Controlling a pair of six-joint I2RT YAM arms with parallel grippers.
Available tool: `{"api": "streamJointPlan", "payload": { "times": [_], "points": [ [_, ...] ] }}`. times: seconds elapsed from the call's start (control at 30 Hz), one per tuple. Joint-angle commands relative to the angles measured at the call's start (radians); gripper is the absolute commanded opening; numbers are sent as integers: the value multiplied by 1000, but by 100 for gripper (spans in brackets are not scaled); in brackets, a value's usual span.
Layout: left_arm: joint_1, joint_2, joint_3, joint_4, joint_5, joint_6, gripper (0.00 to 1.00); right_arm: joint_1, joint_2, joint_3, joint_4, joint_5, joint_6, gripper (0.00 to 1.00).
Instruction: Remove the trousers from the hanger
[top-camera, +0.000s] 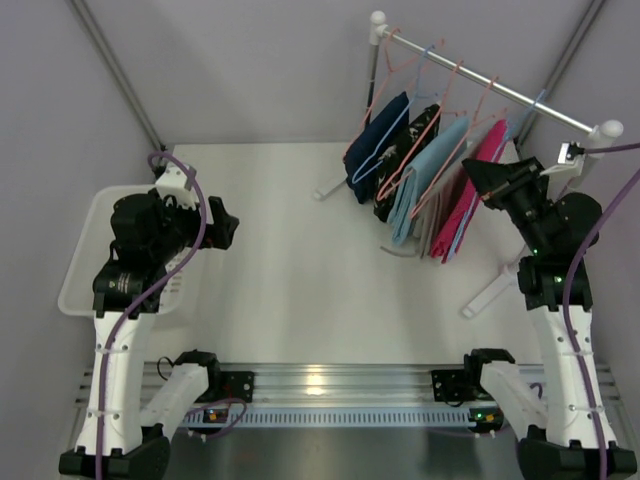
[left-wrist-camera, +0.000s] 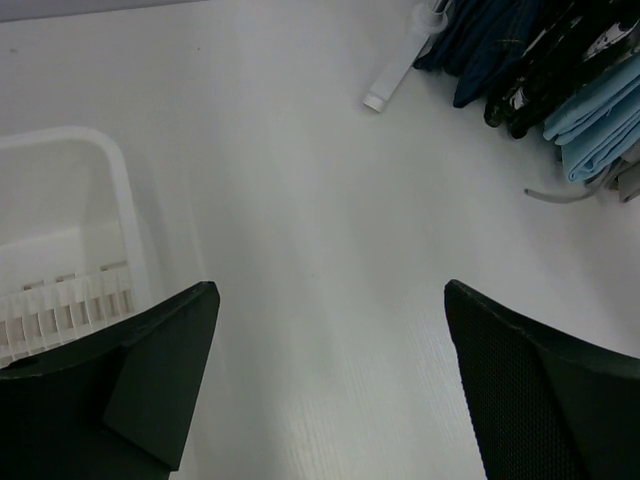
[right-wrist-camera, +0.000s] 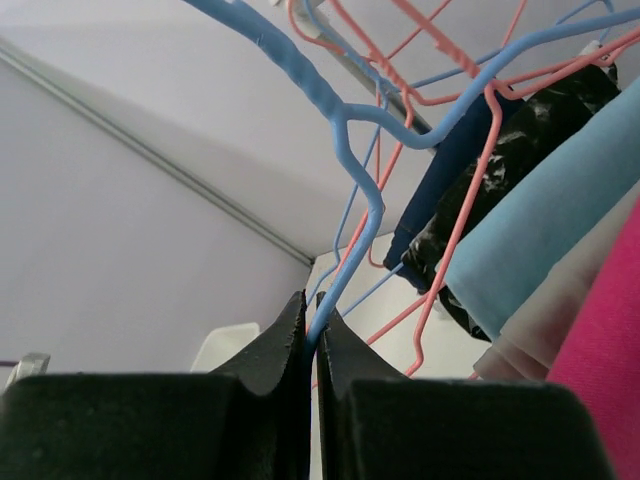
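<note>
My right gripper (right-wrist-camera: 311, 310) is shut on the light-blue wire hanger (right-wrist-camera: 300, 70), pinching its thin wire between the fingertips. In the top view this gripper (top-camera: 475, 172) sits at the right end of the clothes rail, against the magenta trousers (top-camera: 470, 205) that hang there. The magenta cloth also shows at the right edge of the right wrist view (right-wrist-camera: 600, 350). My left gripper (left-wrist-camera: 330, 290) is open and empty above the bare table, far left of the rack (top-camera: 228, 228).
A white rail (top-camera: 500, 85) on a stand holds several salmon-pink and blue hangers with navy (top-camera: 375, 150), black patterned (top-camera: 410, 150), light-blue (top-camera: 430, 170) and grey (top-camera: 435, 235) garments. A white basket (top-camera: 85, 250) stands at the left edge under my left arm.
</note>
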Motion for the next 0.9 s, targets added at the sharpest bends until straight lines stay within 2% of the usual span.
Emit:
{"api": "streamJointPlan", "payload": {
  "times": [0.0, 0.27, 0.53, 0.67, 0.87],
  "points": [
    [4, -7, 35, 20, 35, -18, 99, 14, -117, 112, 110, -66, -107, 0],
    [4, -13, 45, -1, 54, -7, 99, 14, -269, 101, -85, -145, -125, 0],
    [4, -44, 31, -23, 55, -10, 99, 14, -371, 124, -277, -304, -153, 0],
    [4, -56, 27, -29, 54, -12, 99, 14, -415, 167, -460, -341, -177, 0],
    [4, -67, 4, -32, 60, -17, 99, 14, -498, 163, -533, -444, -214, 0]
  ]
}}
